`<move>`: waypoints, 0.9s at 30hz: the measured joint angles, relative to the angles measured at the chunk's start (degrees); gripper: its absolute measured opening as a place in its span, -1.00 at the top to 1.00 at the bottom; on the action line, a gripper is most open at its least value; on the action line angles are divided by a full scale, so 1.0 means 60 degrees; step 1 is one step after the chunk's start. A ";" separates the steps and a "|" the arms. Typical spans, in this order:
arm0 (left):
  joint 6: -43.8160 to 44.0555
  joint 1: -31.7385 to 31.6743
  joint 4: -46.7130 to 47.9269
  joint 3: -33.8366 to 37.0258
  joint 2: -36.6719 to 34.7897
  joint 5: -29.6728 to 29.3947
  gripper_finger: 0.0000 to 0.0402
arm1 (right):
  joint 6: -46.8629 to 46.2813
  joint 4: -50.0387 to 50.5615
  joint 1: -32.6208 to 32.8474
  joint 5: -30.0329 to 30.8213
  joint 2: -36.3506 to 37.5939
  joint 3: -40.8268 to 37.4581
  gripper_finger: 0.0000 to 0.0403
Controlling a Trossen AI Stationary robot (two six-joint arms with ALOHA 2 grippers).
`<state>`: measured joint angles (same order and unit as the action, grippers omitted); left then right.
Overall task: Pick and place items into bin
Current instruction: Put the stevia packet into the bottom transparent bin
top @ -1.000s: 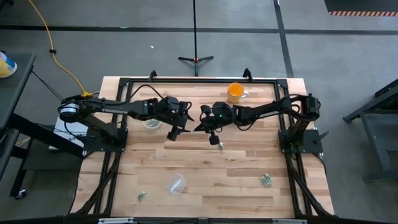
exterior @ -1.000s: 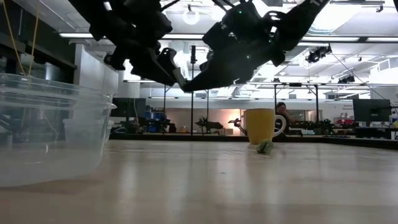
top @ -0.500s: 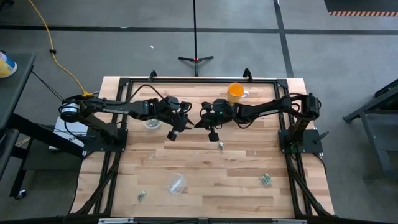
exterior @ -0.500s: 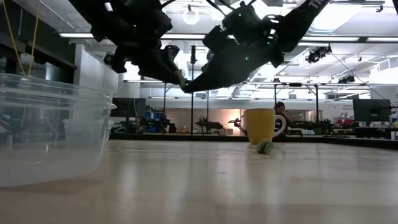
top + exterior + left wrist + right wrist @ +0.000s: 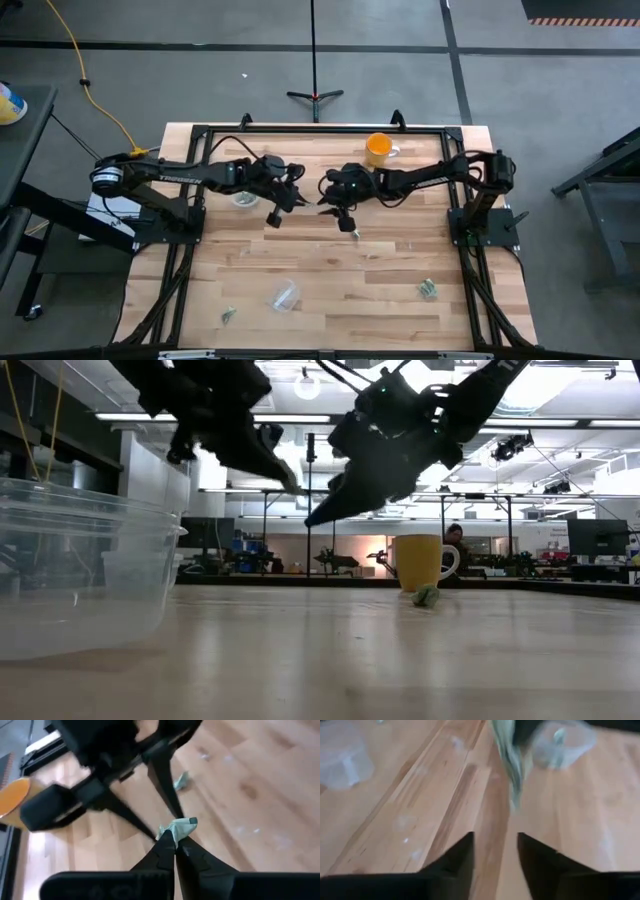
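Left gripper (image 5: 175,843) has closed, gripping item (image 5: 178,826).

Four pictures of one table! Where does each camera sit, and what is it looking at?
High view: above the table, looking straight down; both arms, orange mug.
Low view: at tabletop height, looking level into the room; clear bin, mug, arms overhead.
Left wrist view: on the left arm; left gripper pinching a silvery piece, right arm's fingers opposite.
Right wrist view: on the right arm; right gripper open before that piece.
Both wrist views share the piece.
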<state>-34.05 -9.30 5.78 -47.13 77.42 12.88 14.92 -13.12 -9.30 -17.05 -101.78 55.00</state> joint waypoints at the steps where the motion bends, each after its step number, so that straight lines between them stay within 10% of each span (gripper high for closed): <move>1: 0.0155 0.0120 0.0109 -0.0004 -0.0102 0.0091 0.82 | -0.0043 0.0187 0.0020 0.0017 0.0000 0.0000 0.21; 13: 0.5796 0.3202 0.2066 -0.0656 -0.0324 0.0912 0.85 | -0.1521 0.1407 0.0078 0.0675 0.0000 0.0000 -0.33; 27: 0.9453 0.6689 0.1788 -0.0659 0.0692 -0.2265 0.75 | -0.1510 0.1758 0.0121 0.0636 0.0000 0.0000 -0.31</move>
<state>22.67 30.84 16.50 -51.09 81.58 -0.71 5.86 -2.57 -8.58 -13.23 -101.78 55.00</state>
